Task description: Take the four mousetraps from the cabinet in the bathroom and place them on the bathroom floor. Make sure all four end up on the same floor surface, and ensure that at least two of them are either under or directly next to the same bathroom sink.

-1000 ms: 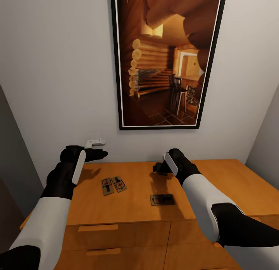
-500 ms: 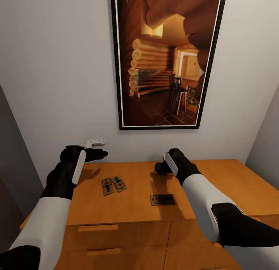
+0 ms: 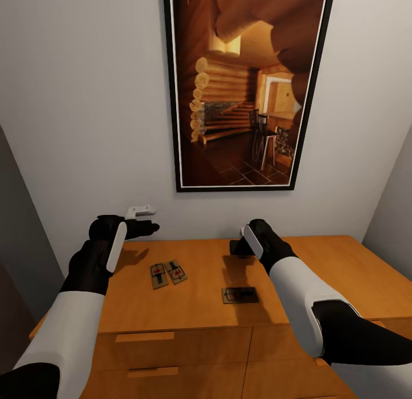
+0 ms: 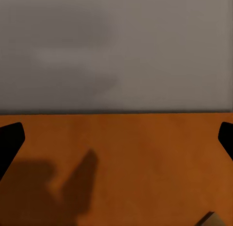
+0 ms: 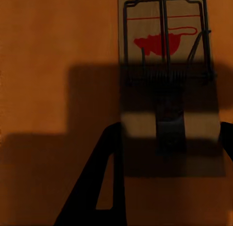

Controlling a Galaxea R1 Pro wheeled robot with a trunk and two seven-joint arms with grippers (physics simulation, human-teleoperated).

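Fingers [image 4: 10,141] of my left gripper [image 3: 150,228] spread wide, empty; right gripper [image 3: 239,247] hovers, aperture indeterminate. Three mousetraps [image 3: 240,295] on cabinet [image 3: 343,273].

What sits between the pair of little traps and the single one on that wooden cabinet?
Only bare cabinet top between the paired mousetraps and the single mousetrap, in the head view.

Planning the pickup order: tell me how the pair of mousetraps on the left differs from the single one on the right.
The paired mousetraps lie side by side, touching or nearly so, close to the left gripper; the lone mousetrap lies apart, nearer the cabinet's front edge, in the right arm's shadow. The pair point their long sides toward the wall; the lone one lies crosswise. All three rest flat on the cabinet top.
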